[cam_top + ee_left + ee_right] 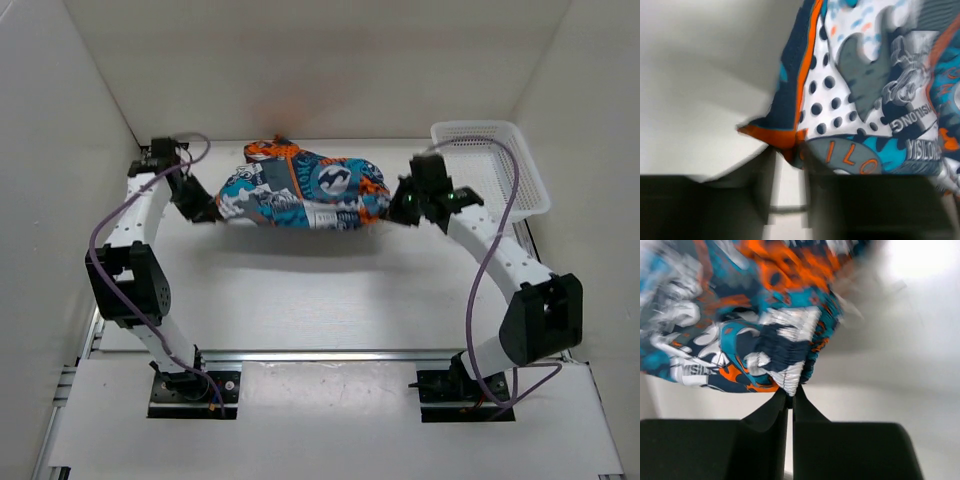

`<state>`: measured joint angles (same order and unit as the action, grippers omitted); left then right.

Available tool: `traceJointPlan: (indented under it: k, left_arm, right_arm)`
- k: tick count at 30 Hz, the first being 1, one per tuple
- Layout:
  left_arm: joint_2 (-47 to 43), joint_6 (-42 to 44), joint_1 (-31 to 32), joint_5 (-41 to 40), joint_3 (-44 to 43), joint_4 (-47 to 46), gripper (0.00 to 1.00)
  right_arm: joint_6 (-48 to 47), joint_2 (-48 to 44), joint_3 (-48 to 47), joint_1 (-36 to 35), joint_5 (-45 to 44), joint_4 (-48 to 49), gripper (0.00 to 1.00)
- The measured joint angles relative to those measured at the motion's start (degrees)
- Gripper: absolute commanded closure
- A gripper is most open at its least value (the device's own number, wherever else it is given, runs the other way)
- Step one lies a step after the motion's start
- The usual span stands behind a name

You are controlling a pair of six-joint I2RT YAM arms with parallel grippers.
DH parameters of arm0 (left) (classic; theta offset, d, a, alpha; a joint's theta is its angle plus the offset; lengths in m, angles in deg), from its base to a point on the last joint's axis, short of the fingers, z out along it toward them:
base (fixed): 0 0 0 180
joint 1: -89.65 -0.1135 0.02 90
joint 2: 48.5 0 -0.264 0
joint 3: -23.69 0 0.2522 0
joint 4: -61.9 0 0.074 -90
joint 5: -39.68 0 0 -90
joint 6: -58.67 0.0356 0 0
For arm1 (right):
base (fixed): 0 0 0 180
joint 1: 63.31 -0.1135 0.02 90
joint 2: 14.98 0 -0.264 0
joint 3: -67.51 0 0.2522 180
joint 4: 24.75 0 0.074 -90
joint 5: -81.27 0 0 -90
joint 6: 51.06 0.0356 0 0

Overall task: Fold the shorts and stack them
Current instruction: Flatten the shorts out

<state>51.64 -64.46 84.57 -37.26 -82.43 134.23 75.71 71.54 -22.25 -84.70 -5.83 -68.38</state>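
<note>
The shorts [305, 190] are a bunched bundle of teal, orange, navy and white print, stretched between my two grippers at the back of the table. My left gripper [210, 212] is at the bundle's left end. In the left wrist view its blurred fingers stand slightly apart, and an orange-hemmed corner of the shorts [865, 100] dips loosely into the gap at the left gripper's tips [789, 160]. My right gripper [398, 208] is at the right end. The right wrist view shows the right gripper [790, 392] shut on a white gathered fold of the shorts [740, 330].
A white plastic mesh basket [495, 165] stands at the back right, just behind the right arm. White walls close in the table on the left, back and right. Purple cables loop along both arms.
</note>
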Motion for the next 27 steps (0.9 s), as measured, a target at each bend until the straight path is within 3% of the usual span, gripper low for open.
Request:
traceJointPlan:
  k: [2,7,15,17,18,19,24,25,26,27]
  left_arm:
    - [-2.1,0.1,0.6,0.0,10.1,-0.5,0.35]
    - [0.6,-0.2,1.9,-0.2,20.0,-1.7,0.33]
    - [-8.2,-2.7,3.8,-2.2,28.2,-4.7,0.34]
    - [-9.6,-3.9,4.2,-2.8,31.6,-5.1,0.32]
    - [-9.7,-4.5,4.4,-3.0,33.3,-5.1,0.24]
    - [-9.6,-5.1,4.7,-3.2,34.8,-5.4,0.24]
    - [-7.1,-6.9,7.1,-3.4,37.1,-7.0,0.27]
    - [-5.9,-7.2,7.7,-3.6,36.7,-7.6,0.31]
    - [-4.4,-7.6,8.3,-3.8,36.1,-8.0,0.46]
    - [-3.0,-8.2,9.0,-4.3,35.5,-8.5,0.54]
  right_arm:
    - [0.5,-2.9,11.2,-0.5,-0.8,-0.3,1.00]
    - [2.3,-0.6,25.0,-0.7,-1.7,-4.1,1.00]
    - [3.4,-4.0,24.7,-0.5,-2.7,-3.8,0.99]
    - [3.5,-4.2,24.7,-0.4,-2.8,-3.7,0.99]
    - [3.6,-4.2,24.7,-0.4,-2.8,-3.7,0.99]
    - [3.7,-4.2,24.7,-0.4,-2.8,-3.7,0.99]
    - [4.4,-4.5,25.4,-0.4,-2.8,-3.6,0.99]
    - [4.6,-4.7,25.8,-0.4,-2.8,-3.5,0.97]
    - [4.8,-4.9,26.3,-0.4,-2.8,-3.3,0.95]
    - [5.0,-5.2,26.8,-0.4,-2.8,-3.3,0.81]
